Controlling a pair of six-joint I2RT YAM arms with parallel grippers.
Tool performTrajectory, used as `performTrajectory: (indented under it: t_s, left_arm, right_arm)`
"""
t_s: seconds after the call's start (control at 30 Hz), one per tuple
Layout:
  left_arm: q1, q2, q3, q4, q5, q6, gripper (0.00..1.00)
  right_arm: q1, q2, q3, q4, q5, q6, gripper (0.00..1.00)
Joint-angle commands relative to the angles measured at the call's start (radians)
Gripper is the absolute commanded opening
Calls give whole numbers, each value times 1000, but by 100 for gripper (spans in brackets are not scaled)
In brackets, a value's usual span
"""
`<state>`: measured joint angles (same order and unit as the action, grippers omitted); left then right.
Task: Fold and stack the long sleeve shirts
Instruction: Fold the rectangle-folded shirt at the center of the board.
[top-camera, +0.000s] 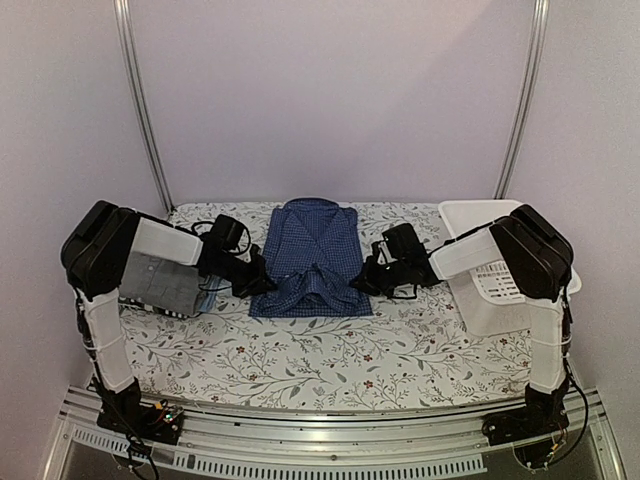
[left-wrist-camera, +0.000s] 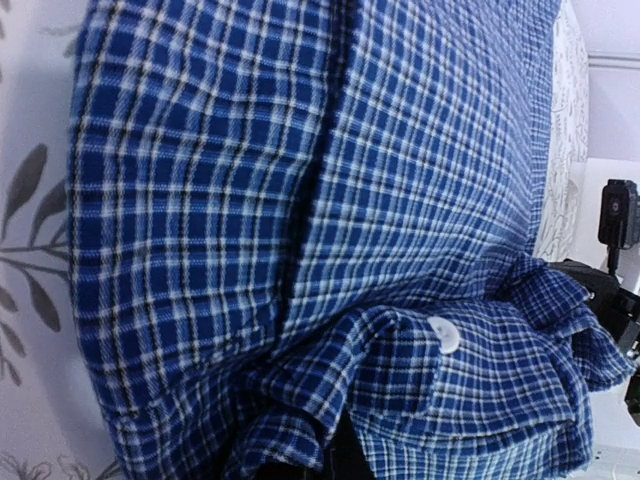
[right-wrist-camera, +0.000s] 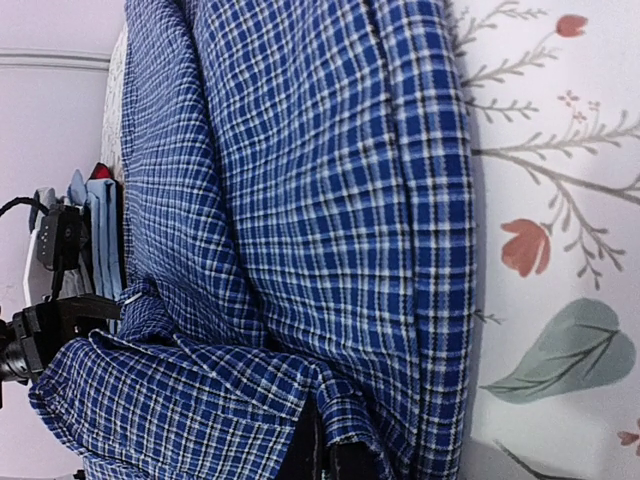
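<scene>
Your blue check shirt (top-camera: 312, 250) lies in the middle of the table (top-camera: 330, 350), collar (top-camera: 312, 210) at the far end, both sides turned in over the back. The sleeves meet in a bunch at the near hem.

Your left pincer (top-camera: 262, 284) is at the shirt's near-left edge, low on the cloth. Its jaws are closed, and from its own wrist camera you see checked cloth heaped right over the dark fingertips at the bottom of the view, so it is pinching the shirt. A cuff with 1 white button (left-wrist-camera: 444, 334) sits folded just above that spot.

Your right pincer (top-camera: 366, 284) mirrors it at the near-right edge. Jaws closed there too, with the shirt's folded side running down into the fingertips and cloth gathered around them. Each wrist camera catches the other pincer across the shirt, with a fold of blue check drawn up to it.

To your left, under the left arm, a folded grey shirt (top-camera: 158, 282) rests on the table, with a light blue layer showing at its right edge. On the right, a white basket (top-camera: 470, 207) stands beside the right arm, apart from the blue check shirt.
</scene>
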<state>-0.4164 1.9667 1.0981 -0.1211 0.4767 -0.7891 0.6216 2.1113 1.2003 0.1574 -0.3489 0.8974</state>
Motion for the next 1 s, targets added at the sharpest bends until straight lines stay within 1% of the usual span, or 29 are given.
performTrajectory:
  t_s: [0.0, 0.1, 0.27, 0.4, 0.53, 0.6, 0.73, 0.97]
  left_arm:
    - [-4, 4, -12, 42, -8, 0, 0]
    - [-25, -21, -57, 45, -11, -2, 0]
    - [-84, -97, -172, 71, -9, -27, 0]
    - [-146, -220, -288, 76, -31, -56, 0]
    - [-194, -355, -376, 38, -72, -79, 0]
    - [-202, -402, -393, 18, -90, -83, 0]
    - [-201, -459, -389, -12, -114, -73, 0]
    - [-186, -434, -322, -46, -122, -41, 0]
  right_arm:
    - [1, 55, 18, -33, 11, -31, 0]
    - [16, 39, -37, -38, 26, -28, 0]
    - [65, -69, -180, -56, 69, -11, 0]
    - [123, -204, -338, -51, 112, 37, 0]
    - [167, -364, -453, -59, 148, 93, 0]
    - [170, -418, -472, -70, 158, 107, 0]
    - [170, -466, -444, -100, 178, 94, 0]
    - [154, -442, -376, -112, 192, 67, 0]
